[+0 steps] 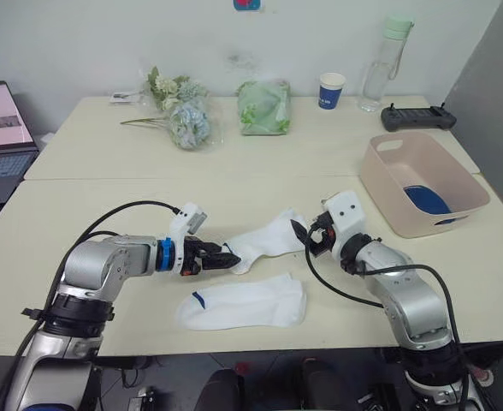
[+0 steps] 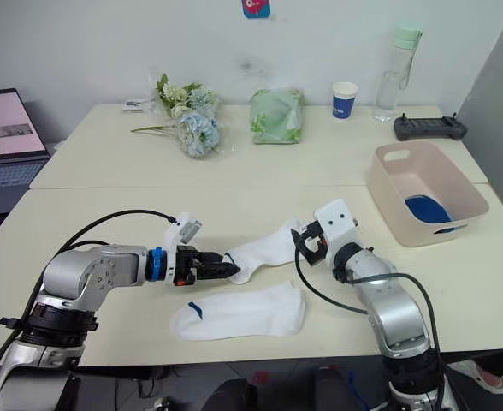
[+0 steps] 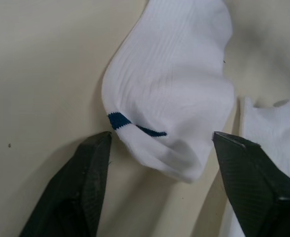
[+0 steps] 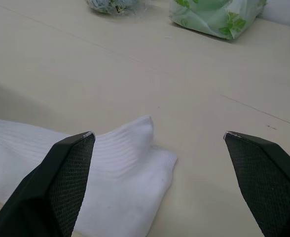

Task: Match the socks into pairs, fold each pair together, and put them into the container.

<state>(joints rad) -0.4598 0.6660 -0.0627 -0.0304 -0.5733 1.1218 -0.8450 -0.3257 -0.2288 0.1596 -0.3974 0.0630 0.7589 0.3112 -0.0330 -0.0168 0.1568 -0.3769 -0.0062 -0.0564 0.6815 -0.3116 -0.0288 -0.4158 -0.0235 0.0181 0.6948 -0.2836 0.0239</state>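
On the pale cream table point(image 1: 106, 214) two white fabric ankle socks lie near the front edge. The upper white sock point(image 1: 264, 240) stretches diagonally, its toe with a dark blue mark at the 8 o'clock end and its cuff toward 2 o'clock. The lower white sock point(image 1: 243, 304) lies flat just beside it at 6 o'clock, with a small blue toe mark at its 9 o'clock end.

The left gripper point(image 3: 162, 143) sits at the upper sock's toe, its black fingers point(image 3: 86, 182) spread wide on either side of the fabric without closing on it. The right gripper point(image 4: 157, 136) hovers at the cuff end of the same sock, its fingers likewise wide apart and empty.

The pale pink rectangular plastic tub point(image 1: 388, 184) stands at 2 o'clock from the socks, well apart, with a folded navy blue sock point(image 1: 427, 199) inside.
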